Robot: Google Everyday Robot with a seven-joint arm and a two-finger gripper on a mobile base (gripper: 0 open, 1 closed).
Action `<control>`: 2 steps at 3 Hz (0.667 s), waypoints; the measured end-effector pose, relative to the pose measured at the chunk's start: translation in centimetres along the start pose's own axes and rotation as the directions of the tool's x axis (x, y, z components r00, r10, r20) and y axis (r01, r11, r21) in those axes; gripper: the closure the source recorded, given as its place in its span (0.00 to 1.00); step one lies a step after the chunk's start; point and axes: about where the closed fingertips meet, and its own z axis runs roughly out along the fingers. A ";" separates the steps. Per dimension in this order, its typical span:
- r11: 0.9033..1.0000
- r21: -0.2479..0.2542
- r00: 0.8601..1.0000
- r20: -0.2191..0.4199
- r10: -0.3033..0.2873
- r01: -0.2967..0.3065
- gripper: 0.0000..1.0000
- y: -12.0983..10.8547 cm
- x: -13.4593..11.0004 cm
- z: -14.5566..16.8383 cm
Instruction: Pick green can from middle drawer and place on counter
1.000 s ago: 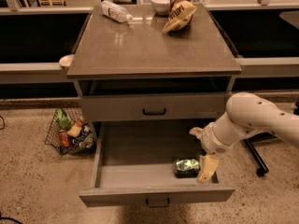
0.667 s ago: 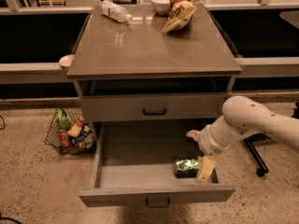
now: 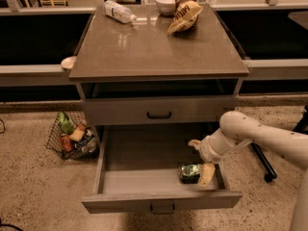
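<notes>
Speckled stone flooring (image 3: 38, 196) runs under a grey cabinet whose broad, glossy grey-brown square top, the surface (image 3: 154, 47), is where the can is to end up. At its far edge it carries a tan crinkled snack bag (image 3: 185, 14), a clear plastic bottle (image 3: 119, 11) lying on its side and a small white bowl (image 3: 164, 3); the near part is bare. Below it the upper handled drawer (image 3: 159, 110) is shut, while the wide shallow grey middle drawer (image 3: 139, 153) stands pulled well out, its interior open to view. A wire basket of packets (image 3: 72, 136) sits on the floor to the cabinet's left. From the right, the thick white robot arm (image 3: 269, 138) reaches over the drawer's right side. Compared with a second ago its wrist has sunk lower and slid a little leftward, so the approach is closing rather than retreating, and I judge the grasp to be imminent but not secured. The pale tool (image 3: 206, 173) is now down inside the drawer at its front right corner. The small shiny green drinks can (image 3: 190, 172) has not shifted: it rests on the drawer floor near the front wall, touching or just beside the tool on the tool's left. The tool is open, not yet closed on the can. Lifting and carrying it up to the surface remain to be done.
</notes>
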 end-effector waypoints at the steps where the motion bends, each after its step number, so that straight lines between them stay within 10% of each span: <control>1: 0.999 0.020 1.000 -0.002 0.026 -0.026 0.00 -2.2 2.7 4.1; 2: 0.998 0.028 0.999 0.012 0.051 -0.051 0.00 -3.7 4.4 6.0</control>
